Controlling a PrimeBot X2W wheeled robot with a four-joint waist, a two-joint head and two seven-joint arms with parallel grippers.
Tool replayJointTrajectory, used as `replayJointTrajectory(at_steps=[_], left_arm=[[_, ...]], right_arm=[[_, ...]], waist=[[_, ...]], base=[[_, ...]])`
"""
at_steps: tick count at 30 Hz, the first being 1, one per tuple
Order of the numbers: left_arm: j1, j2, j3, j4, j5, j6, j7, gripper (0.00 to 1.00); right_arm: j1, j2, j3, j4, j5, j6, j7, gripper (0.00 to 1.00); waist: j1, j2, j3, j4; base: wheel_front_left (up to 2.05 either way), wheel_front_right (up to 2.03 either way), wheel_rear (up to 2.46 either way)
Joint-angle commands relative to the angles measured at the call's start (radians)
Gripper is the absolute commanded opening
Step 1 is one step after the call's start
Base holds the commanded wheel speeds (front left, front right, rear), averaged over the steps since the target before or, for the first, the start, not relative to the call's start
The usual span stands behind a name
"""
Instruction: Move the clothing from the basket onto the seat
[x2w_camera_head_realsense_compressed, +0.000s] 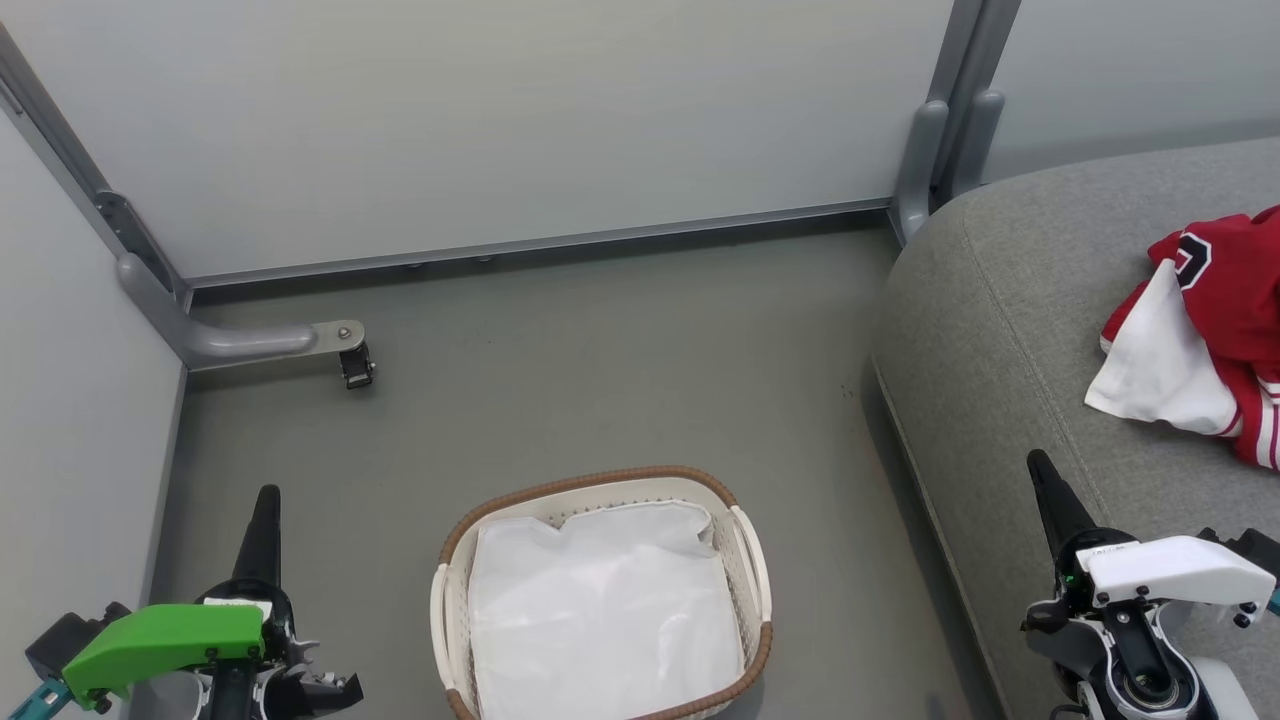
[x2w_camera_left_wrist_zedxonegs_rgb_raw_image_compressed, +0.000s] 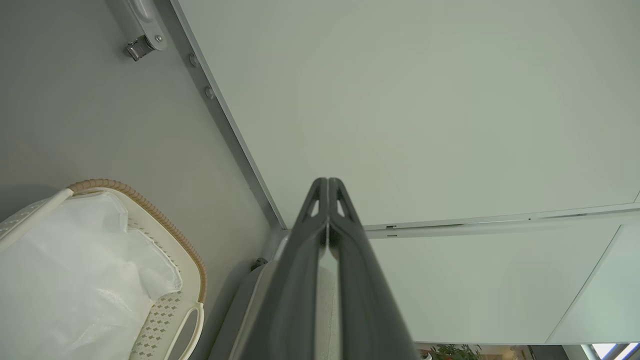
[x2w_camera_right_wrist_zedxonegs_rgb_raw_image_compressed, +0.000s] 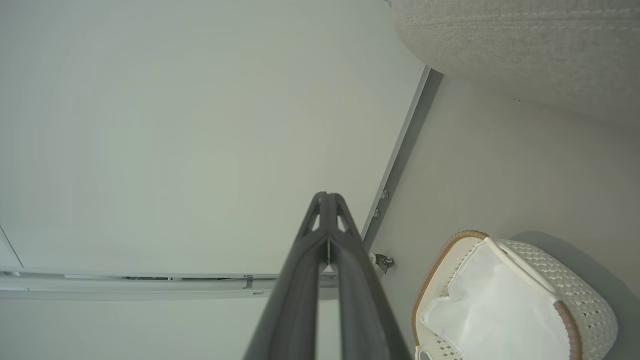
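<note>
Looks finished to me: the basket (x2w_camera_head_realsense_compressed: 590, 478) at six o'clock holds only its liner (x2w_camera_head_realsense_compressed: 600, 600), the clothing (x2w_camera_head_realsense_compressed: 1230, 290) lies on the seat (x2w_camera_head_realsense_compressed: 1000, 330) at three, and the left gripper (x2w_camera_head_realsense_compressed: 268, 495) and right gripper (x2w_camera_head_realsense_compressed: 1040, 465) are pinched together, empty, with nothing left to fetch.

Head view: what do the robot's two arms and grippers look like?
The left gripper has long, dark, tapered fingers on a black body under a bright green cover. The right gripper matches it, but with a white cover. In the wrist views the fingers are dark grey with triangular cut-outs near the tips.
</note>
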Motion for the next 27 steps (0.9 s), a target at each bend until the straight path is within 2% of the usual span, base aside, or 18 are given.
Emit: replayJointTrajectory(at_steps=[1,27], left_arm=[[-0.021,0.0,0.006,-0.008,-0.022,-0.003,0.006,0.0],[-0.028,-0.005,0.015,-0.028,-0.179,-0.003,0.053,0.0]], right_arm=[[0.011,-0.006,-0.006,-0.009,0.022,0.0,0.007,0.0],[0.027,-0.008,-0.032,-0.029,0.195,0.0,0.054,0.0]], waist=[[0.0,0.0,-0.001,0.001],[0.0,0.0,-0.024,0.011]], base=[[0.0,0.0,0.0],[0.0,0.0,0.0]])
